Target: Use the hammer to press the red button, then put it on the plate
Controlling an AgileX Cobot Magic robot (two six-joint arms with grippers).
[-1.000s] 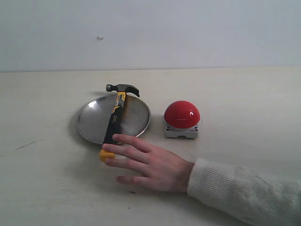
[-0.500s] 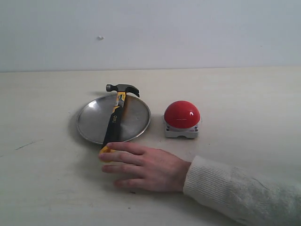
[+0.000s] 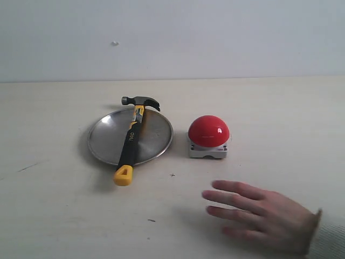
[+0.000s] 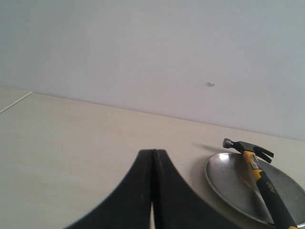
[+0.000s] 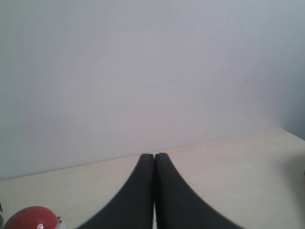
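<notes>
The hammer [image 3: 131,139] lies across the silver plate [image 3: 105,137], its dark head past the far rim and its yellow looped end on the table in front. To the plate's right stands the red button [image 3: 208,131] on its grey base. The left wrist view shows my left gripper [image 4: 152,151] shut and empty, with the plate [image 4: 228,179] and hammer [image 4: 259,176] off to one side. My right gripper [image 5: 154,155] is shut and empty too; the red button [image 5: 31,218] peeks in at a corner of its view. Neither gripper appears in the exterior view.
A person's bare hand [image 3: 259,216] with a cream knitted cuff [image 3: 329,243] is moving away over the table at the front right, below the button. A pale wall backs the light table [image 3: 54,216].
The hand has let go of the hammer's yellow end and pulled away to the right front. The hammer stays across the plate. Both grippers are unchanged.
</notes>
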